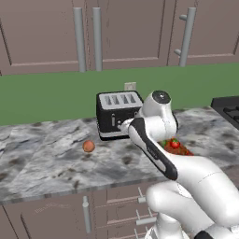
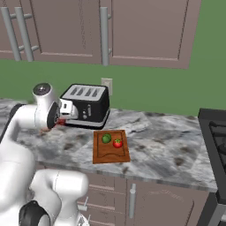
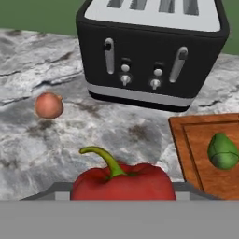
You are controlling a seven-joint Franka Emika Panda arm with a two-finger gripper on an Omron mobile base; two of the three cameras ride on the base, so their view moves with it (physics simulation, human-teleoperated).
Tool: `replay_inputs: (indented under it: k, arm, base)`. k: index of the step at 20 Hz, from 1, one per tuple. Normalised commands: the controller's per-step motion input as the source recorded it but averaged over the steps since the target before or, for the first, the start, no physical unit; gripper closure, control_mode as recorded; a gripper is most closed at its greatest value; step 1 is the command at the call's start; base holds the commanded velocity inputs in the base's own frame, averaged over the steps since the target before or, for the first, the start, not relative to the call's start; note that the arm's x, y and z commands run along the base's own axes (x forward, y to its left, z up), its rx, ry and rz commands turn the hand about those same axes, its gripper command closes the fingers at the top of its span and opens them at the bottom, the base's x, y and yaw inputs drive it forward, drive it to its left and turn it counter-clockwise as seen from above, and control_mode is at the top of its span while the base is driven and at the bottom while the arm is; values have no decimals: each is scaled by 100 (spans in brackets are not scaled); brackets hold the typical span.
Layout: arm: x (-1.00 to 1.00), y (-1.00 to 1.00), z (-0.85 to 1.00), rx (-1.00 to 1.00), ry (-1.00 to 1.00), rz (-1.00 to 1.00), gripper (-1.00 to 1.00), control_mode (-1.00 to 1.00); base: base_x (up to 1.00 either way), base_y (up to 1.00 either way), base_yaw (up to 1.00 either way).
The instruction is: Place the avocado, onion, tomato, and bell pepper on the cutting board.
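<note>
Green avocado (image 2: 106,138) and glossy red tomato (image 2: 117,143) sit on your reddish-brown wooden cutting board (image 2: 111,156); the end effector (image 3: 122,198) is clamped on the red bell pepper (image 3: 123,181); the orange-tan onion (image 3: 49,105) waits on the marble table (image 3: 56,144).

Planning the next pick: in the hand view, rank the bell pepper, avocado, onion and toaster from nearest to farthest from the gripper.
1. Bell pepper: right at the gripper, bottom centre, apparently held in the shut jaws.
2. Avocado: to the right, on the cutting board.
3. Onion: to the left, on the counter.
4. Toaster: farthest, at the back by the wall.
</note>
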Motion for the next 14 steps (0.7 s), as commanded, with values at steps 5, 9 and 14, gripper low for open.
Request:
replay_inputs:
  k: [5, 9, 14]
  arm:
    - [-70, -68, 34, 0, -11, -1, 100, -100]
    - [-72, -81, 34, 0, -12, -2, 100, -100]
    - [-66, -83, 29, 0, -13, -2, 100, -100]
  base:
    - [0, 0, 0]
    - [0, 0, 0]
    - [0, 0, 0]
